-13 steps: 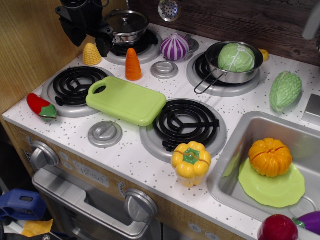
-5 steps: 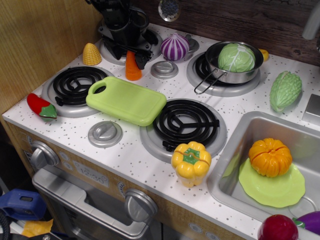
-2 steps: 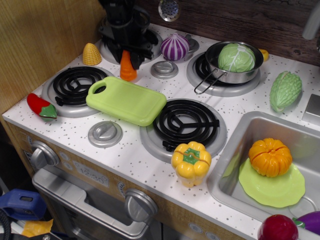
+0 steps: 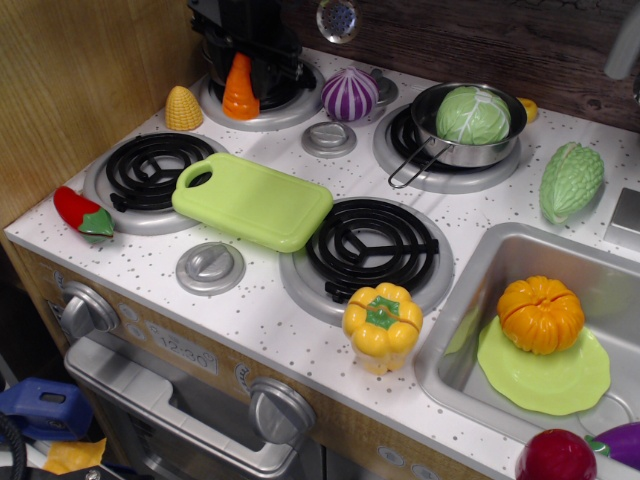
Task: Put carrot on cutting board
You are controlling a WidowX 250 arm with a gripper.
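Note:
The orange carrot (image 4: 240, 94) hangs tip-up in my black gripper (image 4: 244, 64), which is shut on its upper part. It is held above the back left burner (image 4: 290, 108), clear of the stovetop. The lime-green cutting board (image 4: 252, 201) lies flat between the front burners, nearer the camera than the carrot, with its handle hole pointing left. Nothing lies on the board.
A yellow corn cone (image 4: 184, 108) stands left of the carrot and a red chili (image 4: 80, 213) lies at the left edge. A purple onion (image 4: 349, 95), a pot with a cabbage (image 4: 470, 118), a yellow pepper (image 4: 381, 322) and a sink (image 4: 520, 250) with a pumpkin on a round plate (image 4: 560, 385) are to the right. A wooden wall is on the left.
My gripper came from the far left, dropped over the carrot and shut on its tip. It has lifted the carrot off the stovetop, up and slightly back-left.

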